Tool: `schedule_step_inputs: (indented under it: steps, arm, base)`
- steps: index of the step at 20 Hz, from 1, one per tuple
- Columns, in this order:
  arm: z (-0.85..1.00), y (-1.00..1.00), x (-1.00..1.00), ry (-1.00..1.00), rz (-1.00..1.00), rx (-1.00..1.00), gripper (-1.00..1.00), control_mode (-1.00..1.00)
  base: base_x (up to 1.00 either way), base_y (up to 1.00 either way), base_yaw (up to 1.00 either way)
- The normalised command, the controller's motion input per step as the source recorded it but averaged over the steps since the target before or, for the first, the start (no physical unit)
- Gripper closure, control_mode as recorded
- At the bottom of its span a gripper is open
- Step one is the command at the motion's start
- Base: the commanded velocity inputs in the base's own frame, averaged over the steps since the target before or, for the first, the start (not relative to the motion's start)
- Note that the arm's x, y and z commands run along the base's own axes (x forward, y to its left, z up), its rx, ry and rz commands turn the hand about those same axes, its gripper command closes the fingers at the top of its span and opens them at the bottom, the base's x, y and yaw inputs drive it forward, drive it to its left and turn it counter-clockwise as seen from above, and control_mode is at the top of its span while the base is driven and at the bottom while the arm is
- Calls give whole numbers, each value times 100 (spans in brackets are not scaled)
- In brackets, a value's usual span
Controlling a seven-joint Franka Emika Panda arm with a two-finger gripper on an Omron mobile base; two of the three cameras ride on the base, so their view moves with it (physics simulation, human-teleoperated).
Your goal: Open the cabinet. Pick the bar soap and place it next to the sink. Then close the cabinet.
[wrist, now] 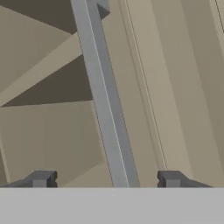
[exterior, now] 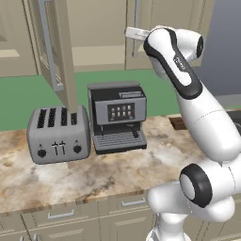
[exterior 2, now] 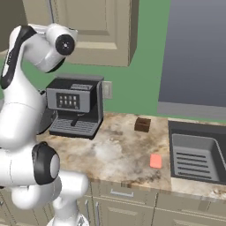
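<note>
Silver and rigid, the long bar handle (wrist: 107, 113) of the beige raised-panel cabinet door (wrist: 175, 87) stands between my wide-open, empty gripper's (wrist: 106, 179) jaws, a slippery hold; salmon-pink bar soap (exterior 2: 155, 160) lies beside the sink's (exterior 2: 194, 176) left rim.

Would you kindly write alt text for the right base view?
A pink bar soap lies on the marble counter just left of the sink, with a coffee machine and small brown block behind it, below a beige wall cabinet.
</note>
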Motion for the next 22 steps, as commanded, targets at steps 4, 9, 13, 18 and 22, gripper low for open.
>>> schedule_step_inputs:
  steps: [4, 9, 13, 18, 22]
  arm:
    - [6, 0, 10, 3, -1, -3, -100, -100]
    - [14, 0, -14, 2, -2, -4, -100, -100]
    - [12, 1, -8, 3, -6, -7, -100, -100]
    - [12, 0, -43, 2, -8, -7, -100, -100]
    - [10, -7, -88, 0, -10, -3, -100, -100]
  base:
    - [0, 0, 0]
    - [0, 0, 0]
    - [0, 0, 0]
    - [0, 0, 0]
    - [0, 0, 0]
